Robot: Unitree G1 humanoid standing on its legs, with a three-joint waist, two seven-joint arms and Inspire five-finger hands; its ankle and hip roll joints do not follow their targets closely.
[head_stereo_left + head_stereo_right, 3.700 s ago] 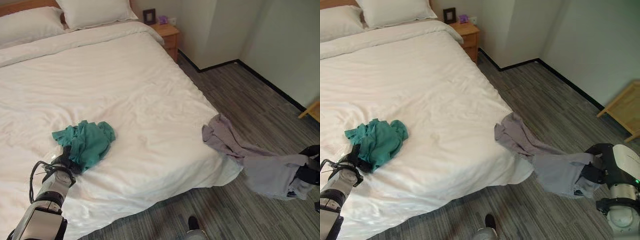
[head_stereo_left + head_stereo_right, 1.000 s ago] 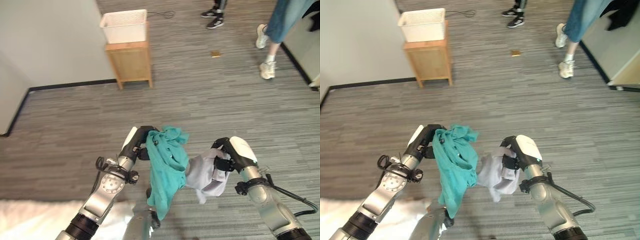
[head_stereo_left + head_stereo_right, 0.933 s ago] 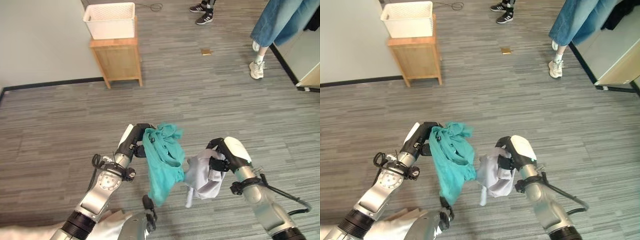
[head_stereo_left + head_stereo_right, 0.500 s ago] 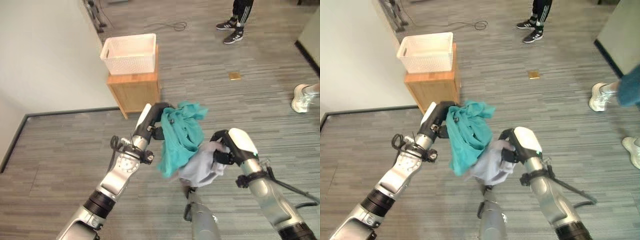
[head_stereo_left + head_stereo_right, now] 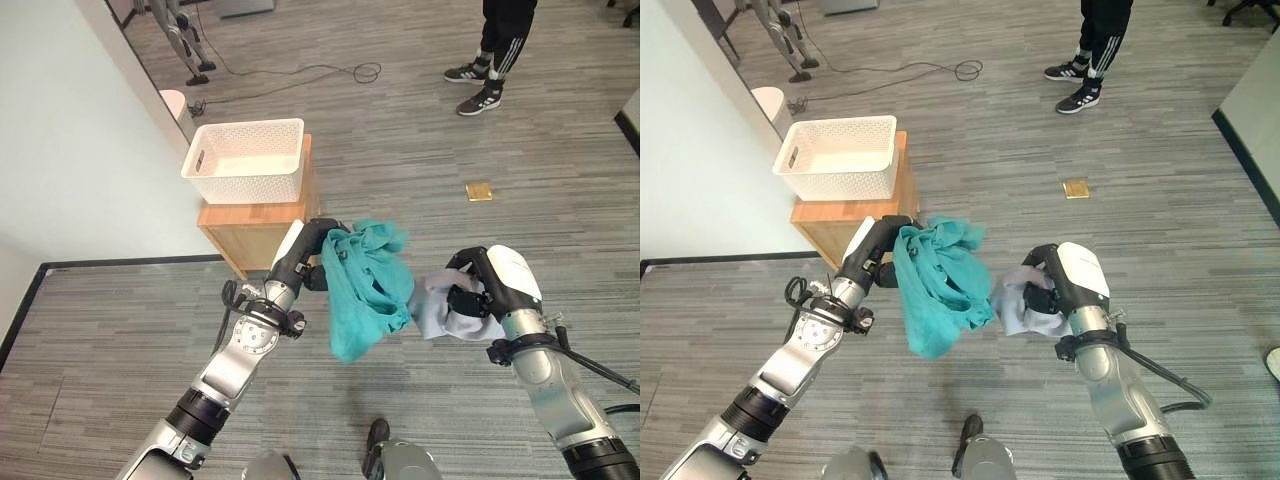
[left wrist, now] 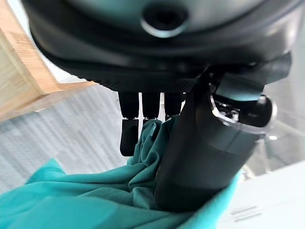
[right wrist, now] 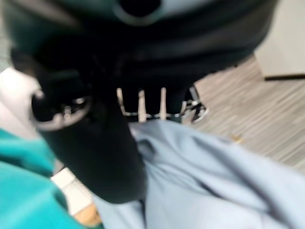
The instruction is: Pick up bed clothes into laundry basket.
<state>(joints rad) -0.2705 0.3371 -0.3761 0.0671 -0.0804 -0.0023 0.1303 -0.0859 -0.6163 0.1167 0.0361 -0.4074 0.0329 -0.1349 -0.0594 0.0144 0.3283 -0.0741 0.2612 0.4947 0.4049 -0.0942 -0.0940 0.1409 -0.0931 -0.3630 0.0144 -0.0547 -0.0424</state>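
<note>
**A:** Where do things stand? Both hands loaded?

**B:** Yes. The left hand (image 5: 312, 243) has fingers and thumb curled into the teal garment (image 5: 367, 288), which hangs in a long fold beneath it. The right hand (image 5: 478, 290) is clenched on the pale grey garment (image 5: 437, 310), bunched against its palm. Both pieces are in the air, touching where they meet between the hands.

**A:** And the laundry basket?

**B:** The white laundry basket (image 5: 837, 158) sits on a wooden stand (image 5: 855, 222) at about eleven o'clock from the left hand, close behind it, and looks empty.

**A:** So what worries you?

**B:** The teal tail hangs low. If the hand crosses the rim without lifting, I think the cloth could drape over the near wall or snag the stand's corner, then slide to the floor (image 5: 420, 150) on release.

**A:** The grey one?

**B:** It has farther to go, from four o'clock of the basket. With the two cloths touching, one might drag the other out. A light basket could also shift if bumped. A person (image 5: 495, 40) stands at one o'clock, well apart.
</note>
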